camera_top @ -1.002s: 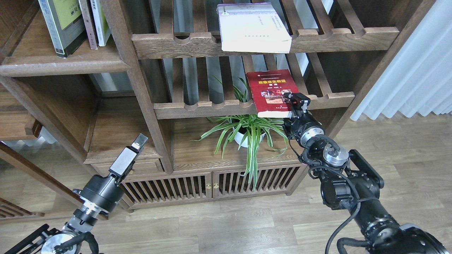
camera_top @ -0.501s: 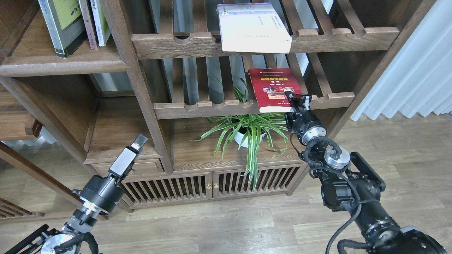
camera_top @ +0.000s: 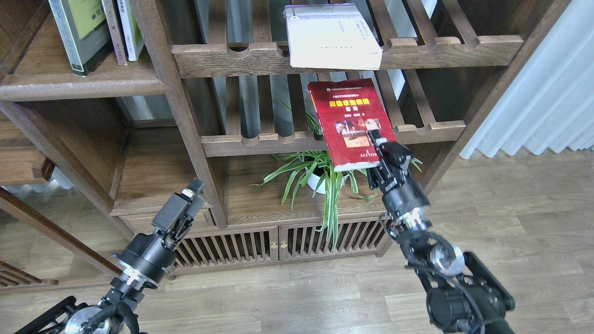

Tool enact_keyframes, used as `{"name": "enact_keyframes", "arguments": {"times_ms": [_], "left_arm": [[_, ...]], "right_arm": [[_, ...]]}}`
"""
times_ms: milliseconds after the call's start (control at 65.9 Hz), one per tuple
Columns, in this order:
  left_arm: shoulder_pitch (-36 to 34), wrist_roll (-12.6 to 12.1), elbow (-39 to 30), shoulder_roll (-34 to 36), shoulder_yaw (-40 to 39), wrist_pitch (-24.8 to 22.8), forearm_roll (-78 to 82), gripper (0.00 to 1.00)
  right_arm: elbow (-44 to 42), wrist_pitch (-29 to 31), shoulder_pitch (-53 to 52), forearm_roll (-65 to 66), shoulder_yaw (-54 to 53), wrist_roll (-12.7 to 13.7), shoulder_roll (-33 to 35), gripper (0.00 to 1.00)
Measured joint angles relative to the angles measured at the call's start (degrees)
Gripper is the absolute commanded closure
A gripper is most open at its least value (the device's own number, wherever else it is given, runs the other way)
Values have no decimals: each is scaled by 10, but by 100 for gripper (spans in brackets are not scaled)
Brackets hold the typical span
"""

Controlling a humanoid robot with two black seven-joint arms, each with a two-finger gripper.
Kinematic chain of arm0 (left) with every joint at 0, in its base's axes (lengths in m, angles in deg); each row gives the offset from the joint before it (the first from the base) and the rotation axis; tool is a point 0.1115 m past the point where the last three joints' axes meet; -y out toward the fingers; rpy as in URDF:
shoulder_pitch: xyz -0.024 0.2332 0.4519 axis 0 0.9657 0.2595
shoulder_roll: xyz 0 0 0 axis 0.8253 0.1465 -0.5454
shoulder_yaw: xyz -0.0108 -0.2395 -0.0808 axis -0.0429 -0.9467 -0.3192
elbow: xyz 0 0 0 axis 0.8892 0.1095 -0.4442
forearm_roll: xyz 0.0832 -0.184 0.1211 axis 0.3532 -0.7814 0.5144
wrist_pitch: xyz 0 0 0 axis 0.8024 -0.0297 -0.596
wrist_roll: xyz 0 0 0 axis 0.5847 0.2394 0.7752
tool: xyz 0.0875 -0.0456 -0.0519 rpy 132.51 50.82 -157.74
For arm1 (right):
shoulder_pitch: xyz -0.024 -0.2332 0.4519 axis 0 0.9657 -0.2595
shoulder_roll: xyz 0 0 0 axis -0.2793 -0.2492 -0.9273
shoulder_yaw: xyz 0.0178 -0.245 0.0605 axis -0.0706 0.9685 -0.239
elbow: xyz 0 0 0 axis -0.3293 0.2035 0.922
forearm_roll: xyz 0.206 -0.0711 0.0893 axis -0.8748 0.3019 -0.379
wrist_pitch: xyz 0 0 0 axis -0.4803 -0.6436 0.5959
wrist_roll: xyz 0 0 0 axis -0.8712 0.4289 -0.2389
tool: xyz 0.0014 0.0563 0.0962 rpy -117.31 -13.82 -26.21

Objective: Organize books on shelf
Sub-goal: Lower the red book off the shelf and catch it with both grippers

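My right claw (camera_top: 381, 150) grips the red book (camera_top: 349, 123) by its lower corner; I'd carry it level toward the shelf (camera_top: 83, 86), avoiding the post.

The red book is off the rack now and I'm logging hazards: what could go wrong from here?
The right claw pinches the red book only at its lower right corner, so it could pivot or slip out. It hangs over the potted plant and might drop onto it. Swinging upward, it could hit the white book overhanging the upper rack.
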Motion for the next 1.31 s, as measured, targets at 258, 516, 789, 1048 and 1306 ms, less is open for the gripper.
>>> {"name": "enact_keyframes", "arguments": {"times_ms": [258,516,789,1048,1306], "left_arm": [[-34,-3,-1,65,70,0,-51,12],[-45,-3,-1,104,121,0,-56,13],[-42,-3,-2,103,128,0,-55,13],[-42,-4,-2,83,137,0,-53,11],[-39,-4,3,7,150,0,-27,10]], "right_arm": [[30,4,66,0,58,26,0,97],[60,4,96,0,164,28,4,97],[58,4,97,10,213,27,14,97],[40,4,93,20,215,22,5,97],[40,4,94,24,217,6,0,97]]}}
